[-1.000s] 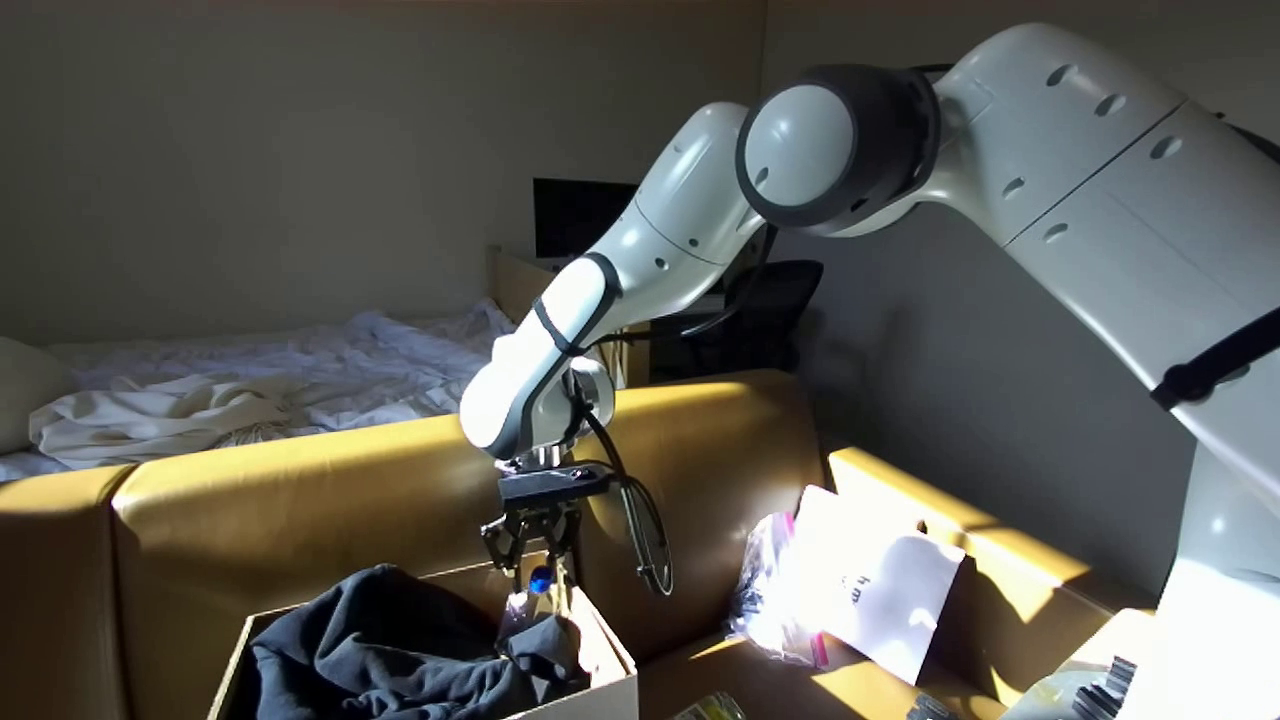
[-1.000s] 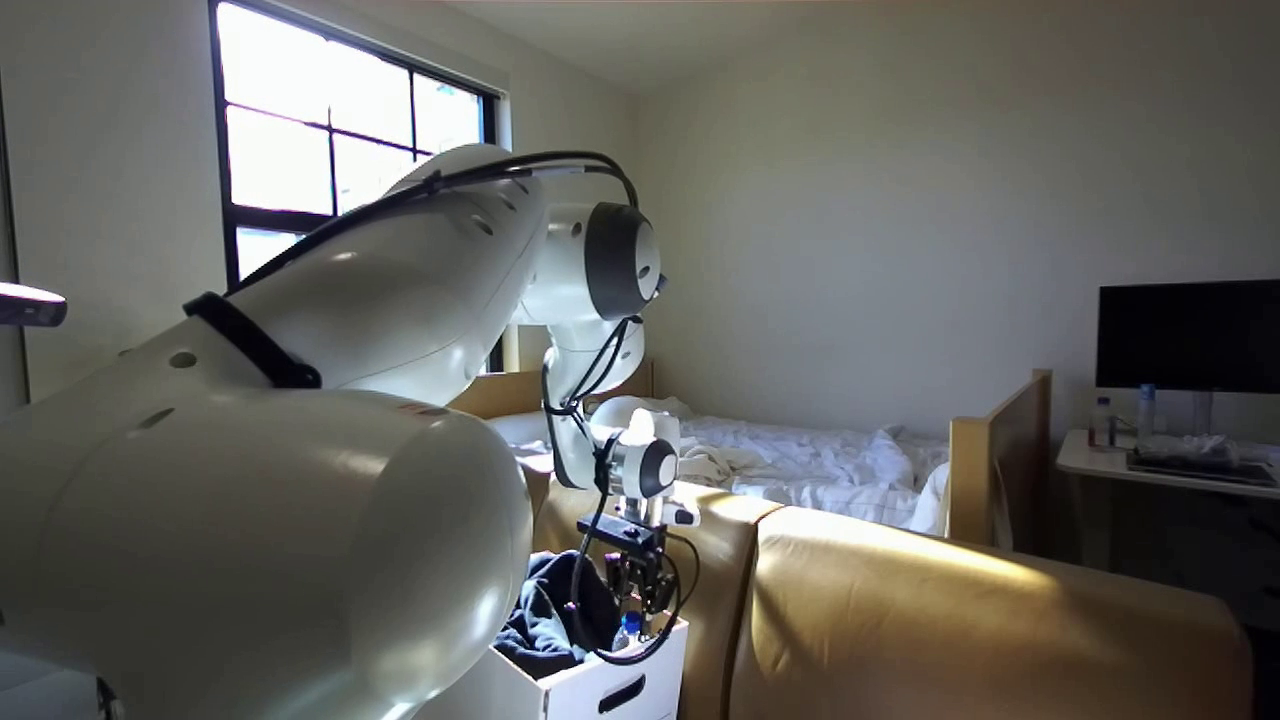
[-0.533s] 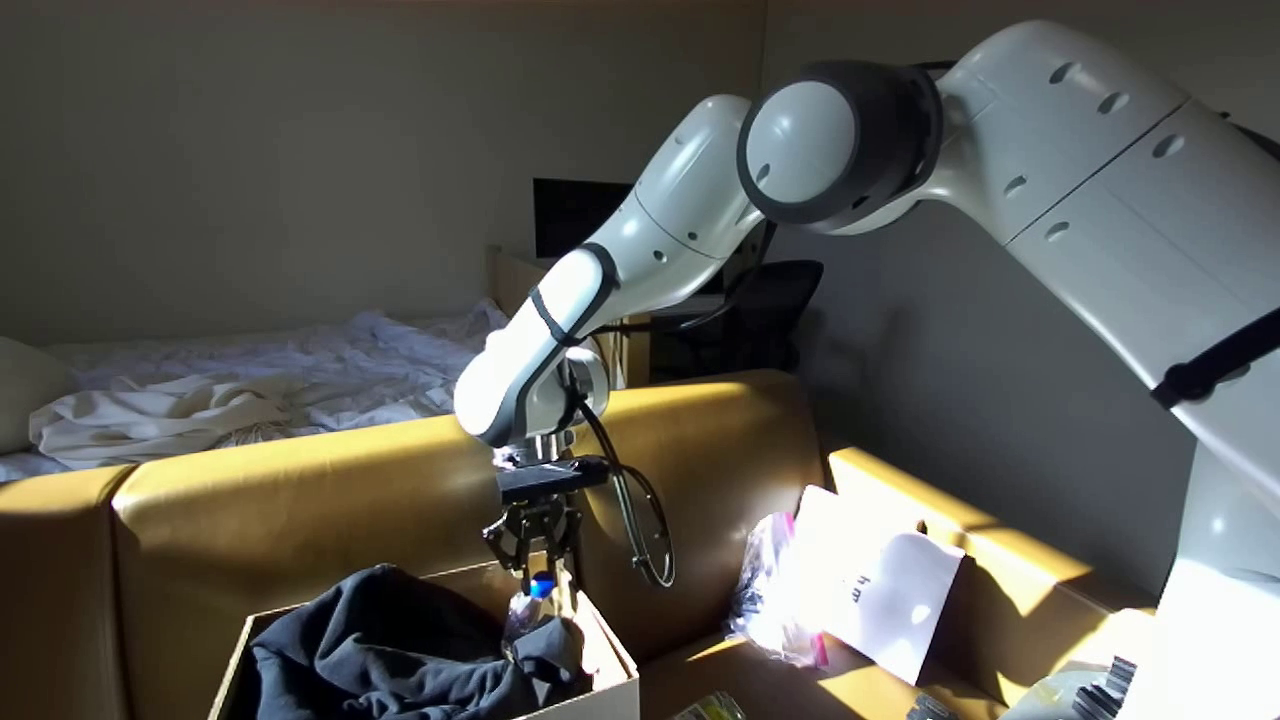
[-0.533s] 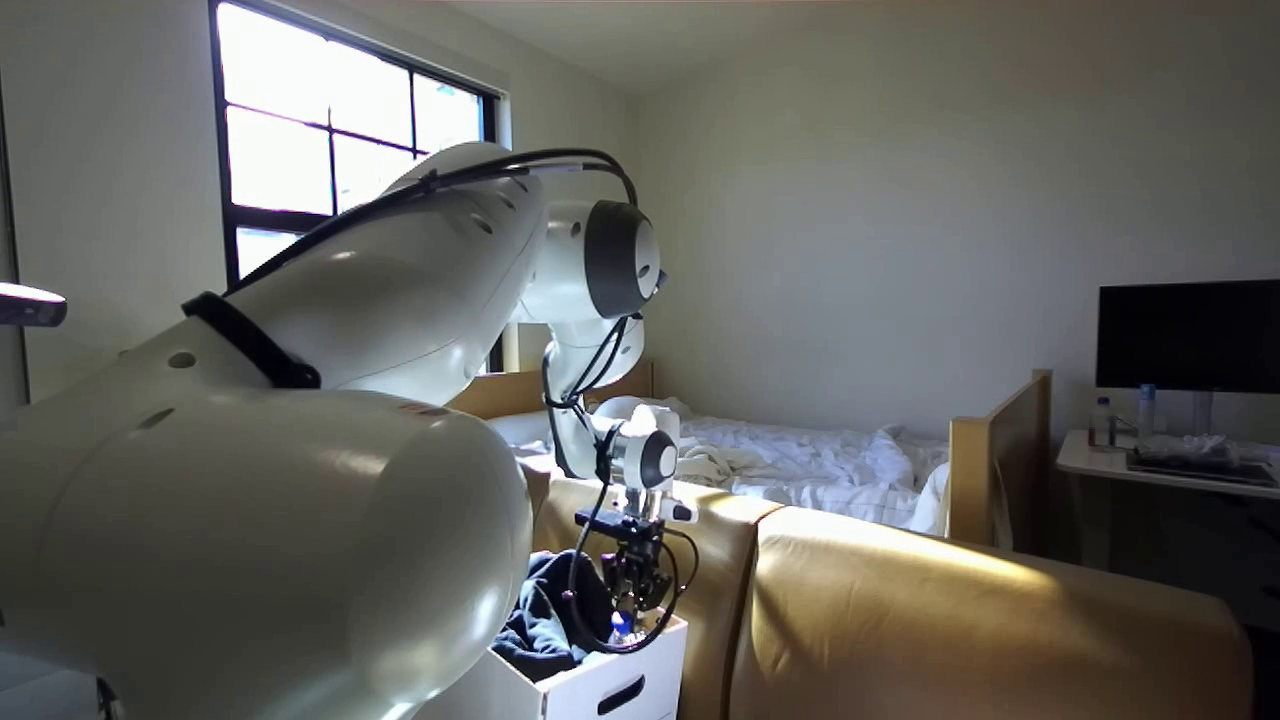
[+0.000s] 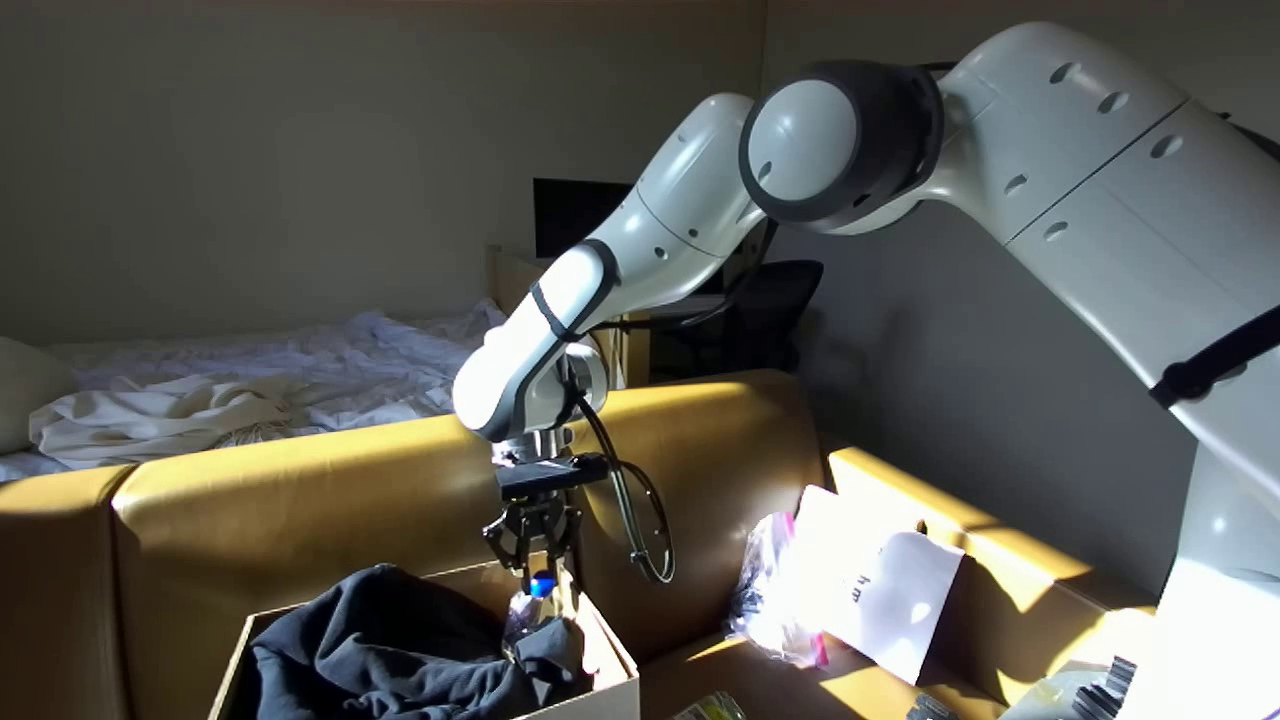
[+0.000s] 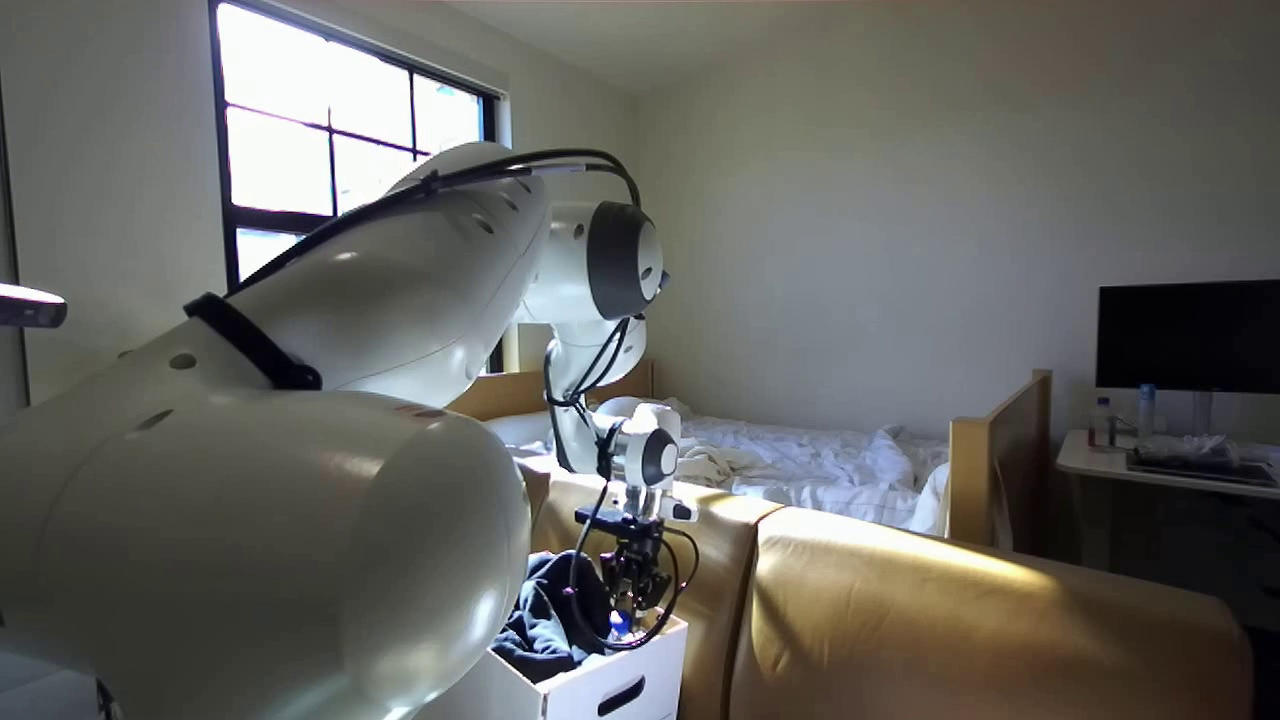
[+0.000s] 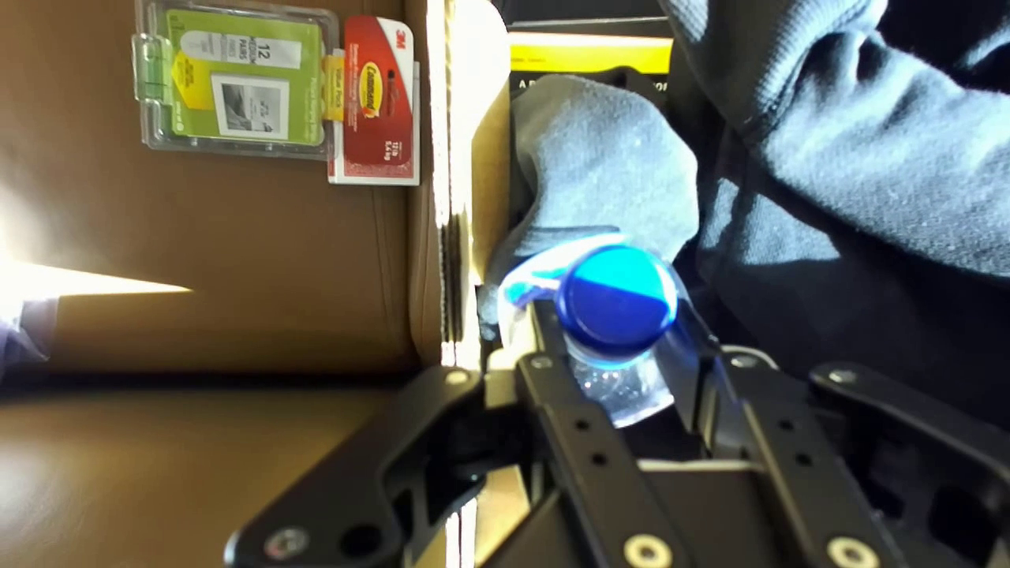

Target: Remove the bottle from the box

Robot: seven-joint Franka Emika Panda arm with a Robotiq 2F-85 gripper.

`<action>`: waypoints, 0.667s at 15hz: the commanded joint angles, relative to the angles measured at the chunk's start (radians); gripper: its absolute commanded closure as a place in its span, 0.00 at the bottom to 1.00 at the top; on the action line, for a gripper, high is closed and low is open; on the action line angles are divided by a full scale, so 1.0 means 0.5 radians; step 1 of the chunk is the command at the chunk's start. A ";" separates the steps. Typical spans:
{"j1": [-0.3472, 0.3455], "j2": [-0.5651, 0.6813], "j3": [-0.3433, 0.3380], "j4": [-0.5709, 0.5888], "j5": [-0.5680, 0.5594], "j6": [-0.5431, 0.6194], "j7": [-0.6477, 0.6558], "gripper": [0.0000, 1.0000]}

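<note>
The bottle [image 5: 522, 612] is clear with a blue cap and stands slightly tilted in a corner of the cardboard box [image 5: 600, 702], against dark cloth. Its cap shows in an exterior view [image 6: 619, 624] and in the wrist view [image 7: 617, 293]. My gripper [image 5: 546, 578] points down into the box. In the wrist view the gripper's fingers [image 7: 614, 325] lie on both sides of the bottle just under the cap and appear shut on it. The bottle's lower part is hidden by cloth. The box wall [image 6: 575, 695] with a handle hole shows in an exterior view.
Dark cloth [image 5: 400, 650] fills much of the box. The box edge [image 7: 491, 197] runs close beside the left finger. The sofa back [image 5: 690, 480] rises behind. Packs of hanging strips [image 7: 245, 79], a plastic bag [image 5: 768, 580] and a white sheet [image 5: 870, 590] lie on the sofa.
The gripper has risen slightly and its fingers have closed in around the bottle. The bottle has shifted and tilted a little between them. Little differs over the last half second.
</note>
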 commanded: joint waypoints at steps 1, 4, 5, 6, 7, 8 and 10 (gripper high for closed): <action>-0.007 -0.048 -0.007 0.007 -0.100 -0.186 -0.002 0.84; -0.015 -0.042 0.005 0.026 -0.108 -0.169 -0.008 0.84; -0.013 -0.040 0.003 0.026 -0.108 -0.146 -0.002 0.84; -0.006 -0.038 -0.004 0.025 -0.113 -0.127 0.010 0.84; -0.009 -0.037 -0.001 0.021 -0.105 -0.104 0.014 0.84; -0.017 -0.038 0.011 0.018 -0.085 -0.092 0.014 0.84; -0.025 -0.039 0.022 0.017 -0.064 -0.101 0.017 0.84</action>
